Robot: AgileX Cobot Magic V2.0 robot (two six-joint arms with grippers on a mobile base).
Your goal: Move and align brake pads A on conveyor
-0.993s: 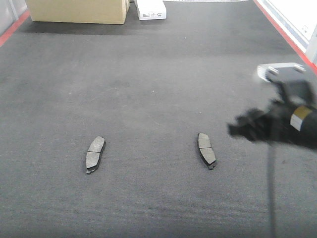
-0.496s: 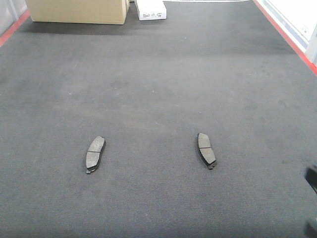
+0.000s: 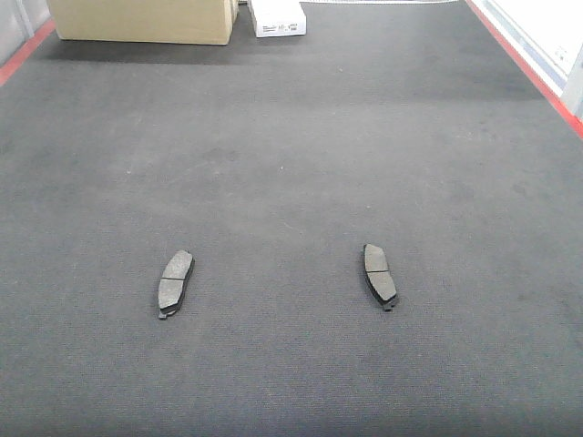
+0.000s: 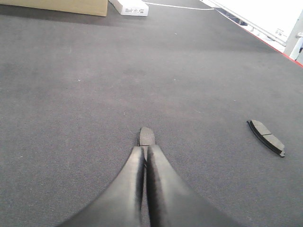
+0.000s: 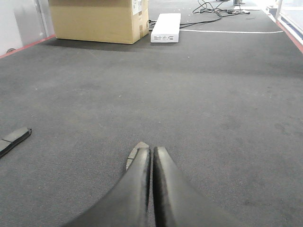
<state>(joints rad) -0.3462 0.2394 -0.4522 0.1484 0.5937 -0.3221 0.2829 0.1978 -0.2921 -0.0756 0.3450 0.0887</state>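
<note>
Two brake pads A lie flat on the dark grey conveyor (image 3: 291, 137), both roughly lengthwise along the belt: a left pad (image 3: 175, 282) and a right pad (image 3: 380, 275). Neither arm shows in the front view. In the left wrist view my left gripper (image 4: 146, 147) is shut and holds nothing. The left pad's tip (image 4: 147, 136) peeks out on the belt just beyond its fingertips, and the right pad (image 4: 266, 137) lies off to the right. My right gripper (image 5: 151, 148) is also shut and empty. The right pad (image 5: 135, 153) shows past its left finger, and the left pad (image 5: 13, 138) is at the frame's left edge.
A cardboard box (image 3: 141, 20) and a flat white box (image 3: 278, 16) stand at the belt's far end. Red frame edges run along the right side (image 3: 528, 64) and the far left (image 3: 18, 55). Cables (image 5: 213, 7) lie beyond the white box.
The right arm, at the right side of the front view a second ago, has pulled back out of frame at the lower right. The two pads have not moved.
</note>
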